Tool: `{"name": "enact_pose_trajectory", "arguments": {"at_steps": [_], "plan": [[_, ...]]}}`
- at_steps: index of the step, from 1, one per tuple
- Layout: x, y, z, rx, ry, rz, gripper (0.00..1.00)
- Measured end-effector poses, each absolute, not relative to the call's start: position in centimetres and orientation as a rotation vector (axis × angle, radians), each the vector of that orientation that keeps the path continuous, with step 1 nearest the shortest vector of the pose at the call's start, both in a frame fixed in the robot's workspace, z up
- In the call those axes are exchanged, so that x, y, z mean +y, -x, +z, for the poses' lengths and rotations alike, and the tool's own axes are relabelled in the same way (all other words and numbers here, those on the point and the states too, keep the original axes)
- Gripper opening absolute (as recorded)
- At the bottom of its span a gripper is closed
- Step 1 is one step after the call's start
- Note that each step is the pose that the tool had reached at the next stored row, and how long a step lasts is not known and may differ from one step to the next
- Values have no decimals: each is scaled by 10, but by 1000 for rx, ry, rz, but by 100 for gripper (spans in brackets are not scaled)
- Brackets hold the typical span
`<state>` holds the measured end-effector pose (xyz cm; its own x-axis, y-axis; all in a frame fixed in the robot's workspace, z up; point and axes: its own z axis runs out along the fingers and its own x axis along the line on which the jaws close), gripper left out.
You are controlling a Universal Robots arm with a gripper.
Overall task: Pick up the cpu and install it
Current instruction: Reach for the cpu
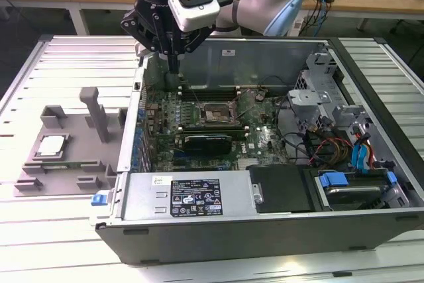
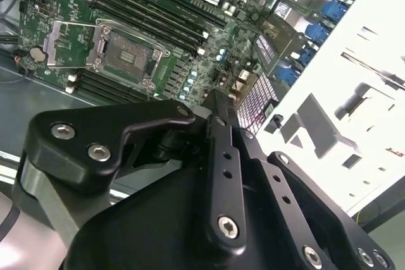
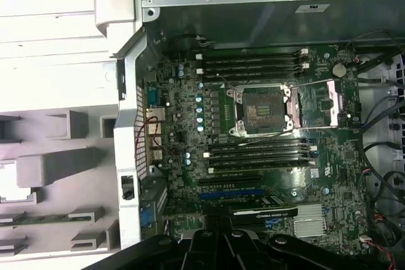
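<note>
In the exterior view, the small flat square cpu with a pale silvery top (image 1: pixel 52 145) lies in a recess of the grey plastic tray with upright posts (image 1: pixel 88 158). The tray rests on the white slatted surface (image 1: pixel 59 230), just beside the open grey metal computer case (image 1: pixel 265 233) on the exterior view's left. The black end effector (image 1: pixel 173 68) hangs over the case's far corner nearest the tray, above the edge of the green motherboard (image 1: pixel 255 138), well apart from the cpu. Its fingers look drawn together into one narrow tip, with nothing between them.

In the second wrist view, the end effector (image 2: pixel 218 100) shows its fingers pressed together and empty. Beyond them lies the square metal processor socket (image 2: pixel 126 56), its retaining frame folded open.

In the first wrist view, the closed end effector (image 3: pixel 218 237) points over the motherboard (image 3: pixel 183 131). The processor socket (image 3: pixel 262 110) lies between rows of black memory slots (image 3: pixel 259 156).
</note>
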<state>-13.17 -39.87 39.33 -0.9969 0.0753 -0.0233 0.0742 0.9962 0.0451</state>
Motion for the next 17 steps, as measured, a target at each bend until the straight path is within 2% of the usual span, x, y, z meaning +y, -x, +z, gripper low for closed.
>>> {"name": "enact_pose_trajectory", "arguments": {"at_steps": [17], "plan": [[-399, 144, 393, 3114, -117, 69, 11]]}}
